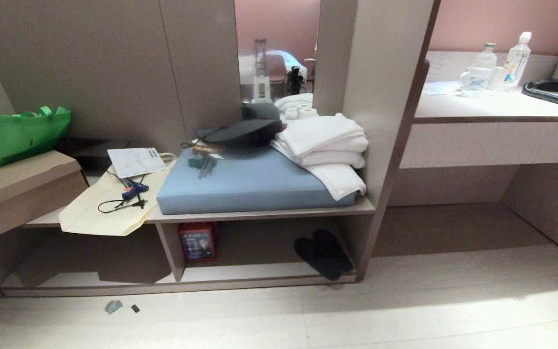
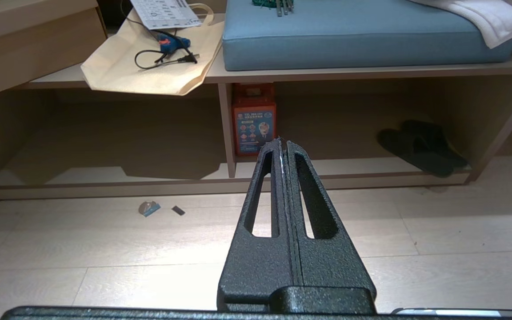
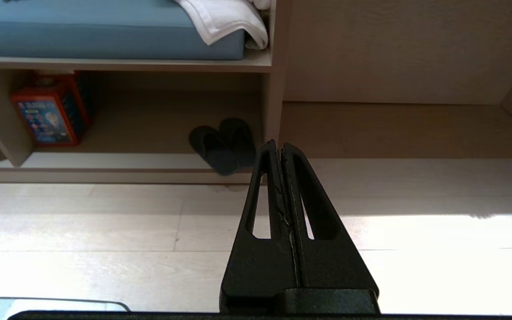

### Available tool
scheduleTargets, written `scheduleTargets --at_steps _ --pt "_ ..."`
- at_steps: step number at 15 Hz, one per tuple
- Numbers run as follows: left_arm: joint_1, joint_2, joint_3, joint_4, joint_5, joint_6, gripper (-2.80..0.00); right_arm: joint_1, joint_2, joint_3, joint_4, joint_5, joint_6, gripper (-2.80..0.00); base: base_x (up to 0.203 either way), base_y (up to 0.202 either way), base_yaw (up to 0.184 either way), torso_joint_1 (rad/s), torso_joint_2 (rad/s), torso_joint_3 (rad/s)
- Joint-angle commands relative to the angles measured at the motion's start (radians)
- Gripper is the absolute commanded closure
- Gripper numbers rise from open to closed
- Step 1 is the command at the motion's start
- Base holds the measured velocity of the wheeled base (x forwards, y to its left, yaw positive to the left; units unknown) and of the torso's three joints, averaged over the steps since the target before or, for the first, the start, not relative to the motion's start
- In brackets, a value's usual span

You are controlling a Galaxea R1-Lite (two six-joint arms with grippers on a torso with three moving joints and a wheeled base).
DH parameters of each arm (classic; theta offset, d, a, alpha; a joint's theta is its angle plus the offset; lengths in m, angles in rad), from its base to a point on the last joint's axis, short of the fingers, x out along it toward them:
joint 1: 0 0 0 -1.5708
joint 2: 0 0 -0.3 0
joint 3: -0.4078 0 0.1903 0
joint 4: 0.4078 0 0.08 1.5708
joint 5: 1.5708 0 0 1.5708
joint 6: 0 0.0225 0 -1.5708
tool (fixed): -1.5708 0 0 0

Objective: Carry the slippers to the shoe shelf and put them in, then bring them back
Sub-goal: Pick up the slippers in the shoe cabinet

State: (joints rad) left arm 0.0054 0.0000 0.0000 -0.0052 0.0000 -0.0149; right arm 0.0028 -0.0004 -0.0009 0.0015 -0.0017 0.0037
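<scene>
The slippers (image 1: pixel 323 253) lie side by side on the pale base board of the shoe shelf (image 1: pixel 269 281), in its right-hand compartment, close to the right end panel, one end of each reaching the board's front edge. A red box (image 1: pixel 197 242) stands in the same compartment against the divider, well apart from them. On the shelf top rest a blue cushion (image 1: pixel 255 184), folded white towels (image 1: pixel 327 145), a dark cap (image 1: pixel 242 132), a cream bag (image 1: pixel 109 208) with a blue tool and cable, a cardboard box (image 1: pixel 17 191) and a green bag (image 1: pixel 22 133). Two small scraps (image 1: pixel 113 306) lie on the floor before the left compartment. Nothing stands on the floor between the robot and the slippers.

Left gripper (image 2: pixel 281 143): fingers pressed together, holding nothing, pointing steeply down above the floor, facing the shelf. Right gripper (image 3: pixel 275 144): likewise closed and empty, pointing near the slippers' compartment.
</scene>
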Motion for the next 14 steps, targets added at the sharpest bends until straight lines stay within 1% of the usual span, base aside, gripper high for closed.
scheduleTargets --at_steps 1,14 --pt "0.001 0.0 0.0 0.001 0.0 -0.002 0.0 0.0 0.0 0.0 0.0 0.0 0.002 0.0 0.0 0.0 0.0 -0.001 -0.01 0.025" --pt "0.001 0.0 0.0 0.001 0.0 0.0 0.0 0.0 0.002 0.001 0.0 0.0 0.001 0.0 0.0 0.0 0.0 0.0 0.0 0.0"
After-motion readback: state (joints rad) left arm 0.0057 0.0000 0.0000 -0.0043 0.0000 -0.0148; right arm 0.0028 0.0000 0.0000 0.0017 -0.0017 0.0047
